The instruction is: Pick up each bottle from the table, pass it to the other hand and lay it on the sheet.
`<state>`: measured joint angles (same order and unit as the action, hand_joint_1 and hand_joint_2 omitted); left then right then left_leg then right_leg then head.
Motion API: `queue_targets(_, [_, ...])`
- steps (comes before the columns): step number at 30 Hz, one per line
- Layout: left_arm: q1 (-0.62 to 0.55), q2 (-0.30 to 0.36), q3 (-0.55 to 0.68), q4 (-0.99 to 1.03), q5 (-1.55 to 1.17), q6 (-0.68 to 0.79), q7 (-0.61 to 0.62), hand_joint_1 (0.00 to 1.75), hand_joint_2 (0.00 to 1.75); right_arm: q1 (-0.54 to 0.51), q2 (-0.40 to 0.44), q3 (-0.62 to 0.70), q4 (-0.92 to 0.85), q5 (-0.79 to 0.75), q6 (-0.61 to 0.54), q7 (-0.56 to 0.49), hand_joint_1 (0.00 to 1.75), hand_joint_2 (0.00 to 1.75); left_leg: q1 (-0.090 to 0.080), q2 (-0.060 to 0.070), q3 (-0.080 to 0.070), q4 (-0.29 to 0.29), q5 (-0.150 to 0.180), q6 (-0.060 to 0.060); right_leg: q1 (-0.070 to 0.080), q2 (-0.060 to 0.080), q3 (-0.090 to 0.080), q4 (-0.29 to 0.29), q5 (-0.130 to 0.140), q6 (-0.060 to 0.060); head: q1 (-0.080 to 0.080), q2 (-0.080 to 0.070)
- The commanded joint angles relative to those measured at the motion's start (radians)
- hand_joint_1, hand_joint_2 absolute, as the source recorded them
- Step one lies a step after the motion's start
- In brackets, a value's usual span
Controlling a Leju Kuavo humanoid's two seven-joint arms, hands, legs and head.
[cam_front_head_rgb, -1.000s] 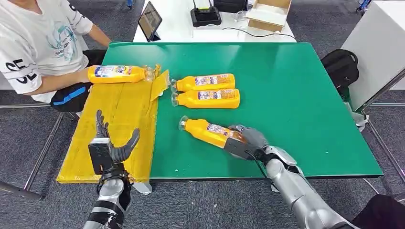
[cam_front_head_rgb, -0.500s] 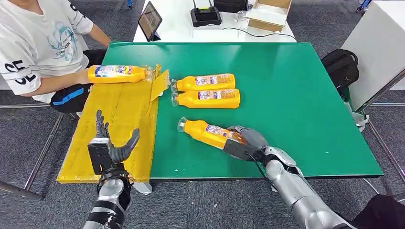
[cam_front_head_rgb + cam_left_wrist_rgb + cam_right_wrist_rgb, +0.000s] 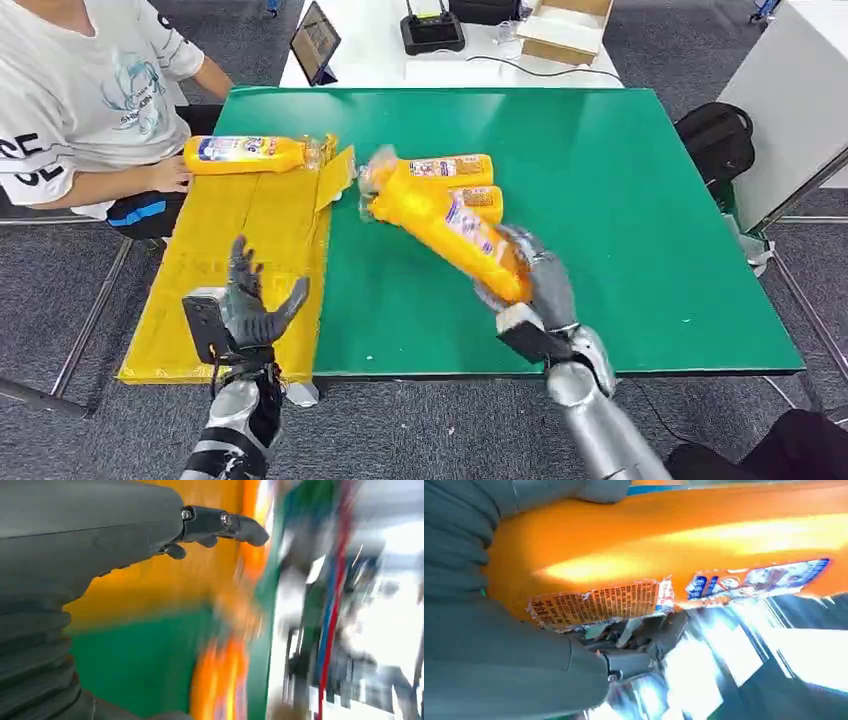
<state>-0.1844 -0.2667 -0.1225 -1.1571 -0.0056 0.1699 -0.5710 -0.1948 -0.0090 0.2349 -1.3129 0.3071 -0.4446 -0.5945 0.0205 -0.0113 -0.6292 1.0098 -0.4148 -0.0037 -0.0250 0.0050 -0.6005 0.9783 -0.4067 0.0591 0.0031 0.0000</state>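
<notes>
Fingers (image 3: 535, 262) of the right hand (image 3: 530, 285) grasp a blurred orange bottle (image 3: 445, 220), raised slantwise above the green tabletop (image 3: 620, 200) before two lying bottles (image 3: 440, 170). Left hand (image 3: 250, 315), fingers spread and released, hovers over the yellow sheet (image 3: 250, 230), where another bottle (image 3: 245, 154) lies at the far edge by a person's hand (image 3: 170, 175)

No legible text on the bottle labels (image 3: 600, 603)

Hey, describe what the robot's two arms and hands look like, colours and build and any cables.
Both arms are silver metal. The left hand has dark grey fingers, a flat black block at its wrist and a thin dark cable. The right hand is grey with a black wrist section. Up close, each wrist wears a grey ribbed cover.
</notes>
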Motion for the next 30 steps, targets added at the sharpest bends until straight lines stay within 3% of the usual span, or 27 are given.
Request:
queue_targets(1, [0.028,0.028,-0.164,-0.094,0.139,-0.142,0.083,0.00,1.75,0.102,0.131,-0.154,-0.189,-0.046,0.006,-0.057,1.75,1.75,0.001,0.002,0.004,0.000,-0.002,0.001,0.002,0.000,0.005,-0.001,-0.002,-0.003,0.001,0.000])
queue_targets(12, [0.045,0.044,-0.195,-0.125,0.272,-0.297,0.121,0.00,1.75,0.106,0.162,-0.154,-0.056,-0.067,0.043,-0.095,1.75,1.75,0.001,0.004,0.007,-0.002,-0.004,0.001,0.001,0.001,0.006,-0.002,-0.002,-0.004,0.001,0.000])
queue_targets(16, [0.048,0.043,-0.199,-0.131,0.272,-0.296,0.121,0.00,1.75,0.108,0.169,-0.148,-0.040,-0.066,0.043,-0.104,1.75,1.75,0.001,0.003,0.006,-0.001,-0.003,0.001,0.001,0.001,0.005,-0.002,-0.001,-0.003,0.001,0.000])
queue_targets(23, [0.052,0.041,-0.232,-0.149,0.288,-0.349,0.116,0.00,1.75,0.100,0.215,-0.040,0.149,-0.047,0.128,-0.104,1.75,1.75,0.001,0.005,0.005,-0.002,-0.003,0.001,0.002,0.003,0.004,-0.002,-0.001,-0.003,0.001,0.000])
queue_targets(30, [0.048,0.041,-0.231,-0.139,0.289,-0.350,0.115,0.00,1.75,0.096,0.214,-0.032,0.155,-0.043,0.118,-0.104,1.75,1.75,0.001,0.004,0.006,-0.002,-0.004,0.001,0.002,0.002,0.005,-0.002,-0.002,-0.003,0.001,0.000])
